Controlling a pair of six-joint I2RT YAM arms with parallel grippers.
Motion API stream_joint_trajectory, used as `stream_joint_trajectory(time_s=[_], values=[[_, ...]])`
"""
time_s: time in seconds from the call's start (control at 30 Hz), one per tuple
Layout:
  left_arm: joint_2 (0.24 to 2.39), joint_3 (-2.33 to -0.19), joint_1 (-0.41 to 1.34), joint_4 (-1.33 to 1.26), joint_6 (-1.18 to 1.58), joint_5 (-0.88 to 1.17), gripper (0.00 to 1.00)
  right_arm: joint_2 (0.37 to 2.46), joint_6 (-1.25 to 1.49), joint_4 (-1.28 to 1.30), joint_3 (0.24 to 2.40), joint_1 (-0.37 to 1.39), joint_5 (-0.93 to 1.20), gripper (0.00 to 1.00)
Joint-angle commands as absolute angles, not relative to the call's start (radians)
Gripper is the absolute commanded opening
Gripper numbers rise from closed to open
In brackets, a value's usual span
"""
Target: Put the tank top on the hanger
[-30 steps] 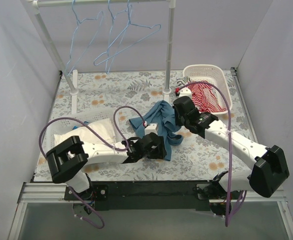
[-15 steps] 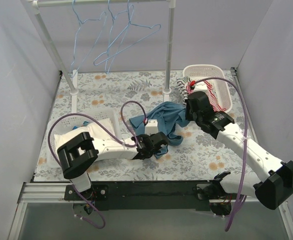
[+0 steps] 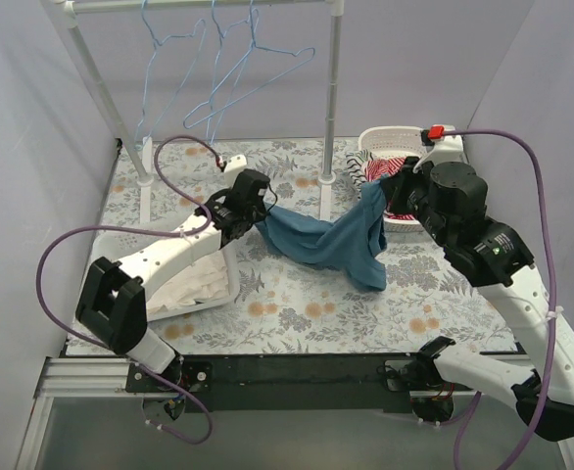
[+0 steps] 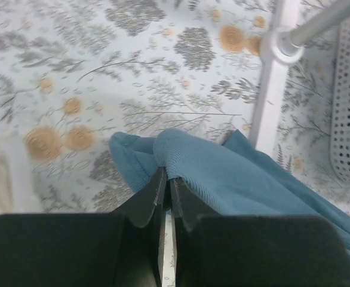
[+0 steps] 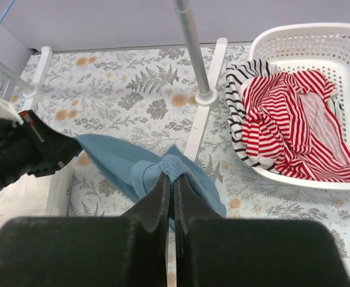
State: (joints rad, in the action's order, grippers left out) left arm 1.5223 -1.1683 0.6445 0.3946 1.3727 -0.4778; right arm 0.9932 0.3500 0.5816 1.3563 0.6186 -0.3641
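The teal-blue tank top (image 3: 326,238) hangs stretched in the air between both grippers, sagging in the middle above the floral table. My left gripper (image 3: 260,208) is shut on its left end; the left wrist view shows the fabric (image 4: 223,173) pinched at the fingertips (image 4: 166,174). My right gripper (image 3: 383,188) is shut on its right end, with a fabric fold (image 5: 163,170) clamped in the right wrist view. Light-blue wire hangers (image 3: 238,69) hang on the rail at the back left, apart from the top.
A white rack with upright poles (image 3: 333,88) stands at the back. A white basket (image 3: 405,147) with a red-and-white striped garment (image 5: 300,119) sits back right. A white bin with white cloth (image 3: 194,279) stands at the left.
Both grippers have risen and moved apart, raising the tank top from a heap into a stretched span between them.
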Motion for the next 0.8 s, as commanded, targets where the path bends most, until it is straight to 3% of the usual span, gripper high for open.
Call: stream_joint_trajectory(time_s=[0.0,0.03,0.1,0.17,0.27,0.47,0.77], values=[[1.614,-1.279,0.649,0.391,1.258,-0.297,0.07,1.067,0.308,0.581,1.384,0.621,-0.357,0.01],[1.618,-1.276,0.650,0.379,1.256,-0.267,0.22,1.110,0.299,0.583,1.373,0.617,-0.359,0.01],[1.597,-1.253,0.660,0.362,1.244,-0.204,0.40,1.156,0.298,0.584,1.349,0.548,-0.284,0.01],[1.560,-1.206,0.696,0.347,1.238,-0.186,0.53,1.213,0.302,0.566,1.303,0.447,-0.206,0.01],[1.479,-1.152,0.811,0.336,1.239,-0.202,0.62,1.270,0.305,0.523,1.261,0.387,-0.120,0.01],[1.555,-1.150,1.084,0.299,1.368,-0.276,0.60,1.304,0.316,0.462,1.210,0.306,-0.017,0.01],[1.949,-1.437,1.219,0.244,1.463,-0.445,0.56,1.269,0.354,0.440,1.143,0.210,0.095,0.01]])
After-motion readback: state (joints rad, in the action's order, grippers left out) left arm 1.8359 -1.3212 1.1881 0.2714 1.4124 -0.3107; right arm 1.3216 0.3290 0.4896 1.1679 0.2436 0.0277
